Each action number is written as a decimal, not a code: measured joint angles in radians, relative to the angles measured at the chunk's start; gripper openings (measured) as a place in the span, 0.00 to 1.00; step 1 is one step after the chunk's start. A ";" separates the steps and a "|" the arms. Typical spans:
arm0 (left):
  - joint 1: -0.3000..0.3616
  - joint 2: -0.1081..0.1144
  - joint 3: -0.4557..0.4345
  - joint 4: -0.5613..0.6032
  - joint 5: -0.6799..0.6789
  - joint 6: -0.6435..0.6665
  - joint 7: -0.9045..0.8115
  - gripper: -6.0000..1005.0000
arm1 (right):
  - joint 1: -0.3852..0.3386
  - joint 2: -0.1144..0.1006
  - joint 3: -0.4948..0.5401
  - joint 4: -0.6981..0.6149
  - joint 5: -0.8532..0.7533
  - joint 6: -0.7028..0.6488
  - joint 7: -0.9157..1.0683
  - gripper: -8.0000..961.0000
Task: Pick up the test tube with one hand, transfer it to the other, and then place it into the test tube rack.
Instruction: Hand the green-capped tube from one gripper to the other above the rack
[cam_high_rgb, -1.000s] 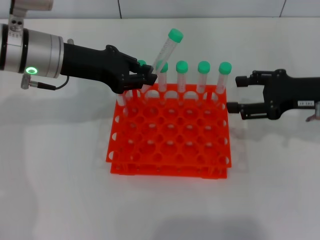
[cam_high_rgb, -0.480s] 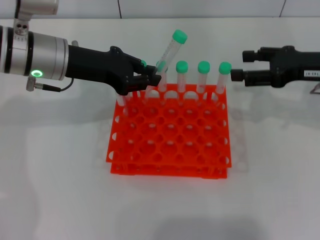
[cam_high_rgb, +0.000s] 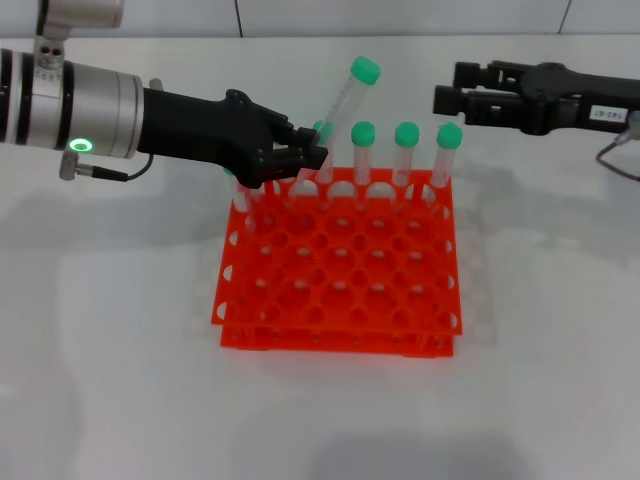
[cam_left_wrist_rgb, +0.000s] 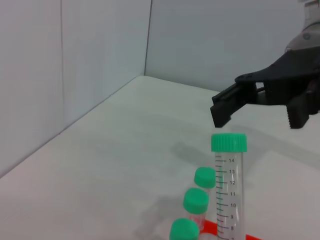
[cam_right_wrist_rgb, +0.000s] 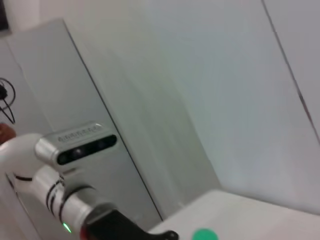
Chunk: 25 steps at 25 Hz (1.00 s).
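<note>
Hand-over pending: left gripper, fingers clamped on the tilted test tube at upper centre; right gripper, fingers apparently parted, must straddle it.

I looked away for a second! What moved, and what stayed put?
The right gripper rose and slid in toward the test tube, still to the right of its cap. The left gripper keeps gripping that tilted tube, held at the same height. The test tube rack and its standing tubes stayed put.
</note>
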 joint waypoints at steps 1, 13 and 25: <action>0.000 -0.003 0.000 0.000 0.000 -0.001 0.004 0.19 | -0.001 0.011 -0.001 0.002 0.007 0.004 -0.009 0.79; -0.004 -0.005 0.001 0.002 0.000 -0.003 0.011 0.19 | 0.031 0.040 -0.010 0.210 0.221 0.033 -0.215 0.79; -0.021 -0.015 0.002 -0.001 0.003 -0.014 0.019 0.19 | 0.091 0.047 -0.013 0.360 0.273 0.048 -0.334 0.79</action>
